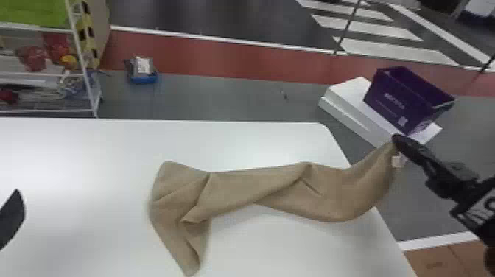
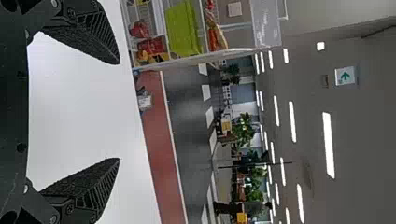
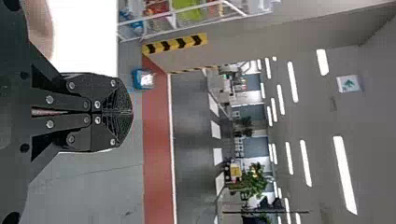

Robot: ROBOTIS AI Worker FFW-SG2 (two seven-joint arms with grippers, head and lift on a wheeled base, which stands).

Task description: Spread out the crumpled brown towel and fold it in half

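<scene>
Above the desk (image 1: 92, 154), at left, the left claw (image 1: 11, 219) held its fingers apart. The crumpled brown towel (image 1: 235, 191) stretched rightward across the desk, its end raised beyond the right edge, clamped in the right claw (image 1: 397, 140).

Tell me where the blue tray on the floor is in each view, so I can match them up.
Head view: blue tray, upper left, beyond the table.
Left wrist view: tray, just past the table's edge.
Right wrist view: tray, out past the right gripper.
Shared landmark: red floor strip, beside the tray.
</scene>
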